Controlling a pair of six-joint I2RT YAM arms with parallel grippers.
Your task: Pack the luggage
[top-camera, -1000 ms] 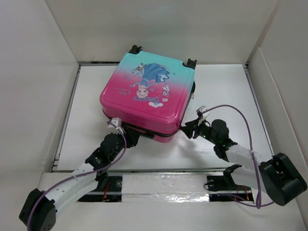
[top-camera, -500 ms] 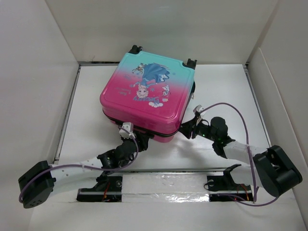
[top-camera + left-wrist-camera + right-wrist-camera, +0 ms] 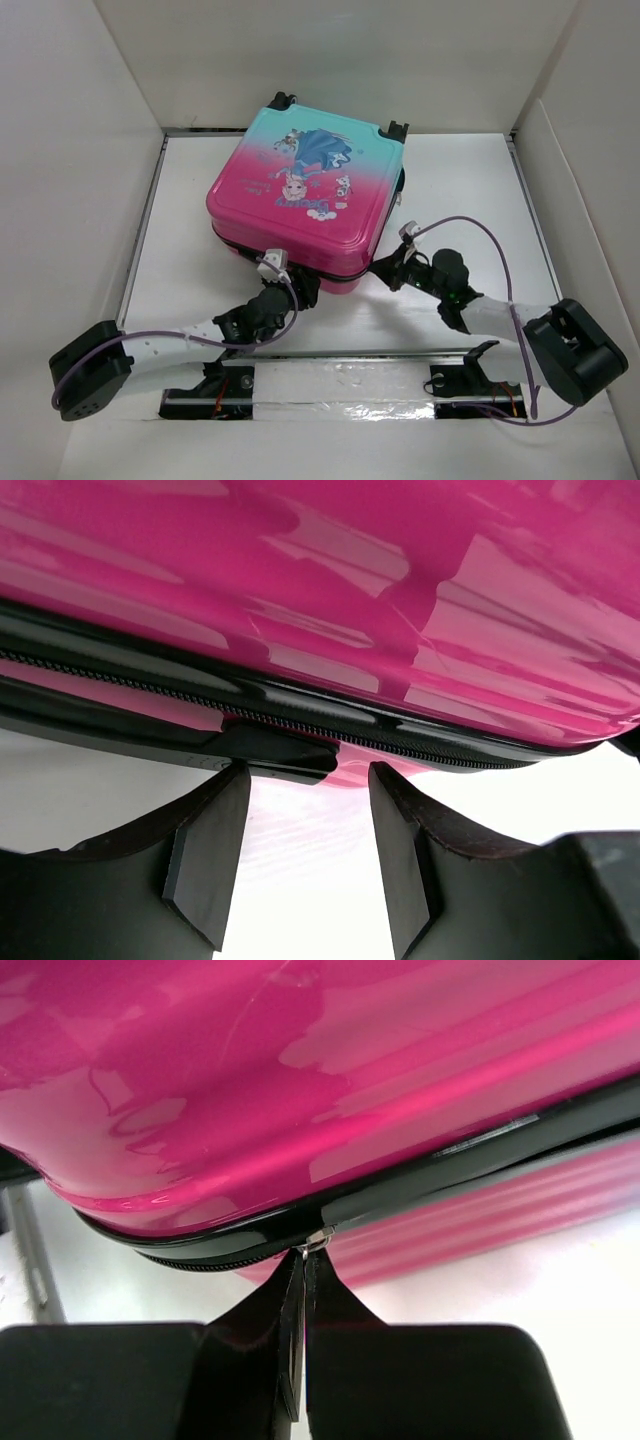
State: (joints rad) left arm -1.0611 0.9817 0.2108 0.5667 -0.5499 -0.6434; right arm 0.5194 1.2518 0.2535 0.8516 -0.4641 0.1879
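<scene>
The luggage [image 3: 305, 195] lies flat and closed on the white table, pink at the near end and teal at the far end, with a cartoon print. My left gripper [image 3: 303, 287] is open at its near edge. In the left wrist view [image 3: 305, 850] a black trim piece [image 3: 280, 755] under the zipper line sits just beyond the fingertips. My right gripper [image 3: 387, 268] is at the near right corner. In the right wrist view [image 3: 303, 1295] it is shut on the metal zipper pull [image 3: 318, 1241] at the black seam.
White walls [image 3: 90, 150] enclose the table on the left, back and right. A foil-taped strip [image 3: 340, 380] runs along the near edge between the arm bases. The luggage's wheels [image 3: 283, 101] point to the back wall.
My left gripper has moved right along the luggage's near edge and its arm has swung low. My right gripper has shifted slightly left and closed on the zipper pull.
</scene>
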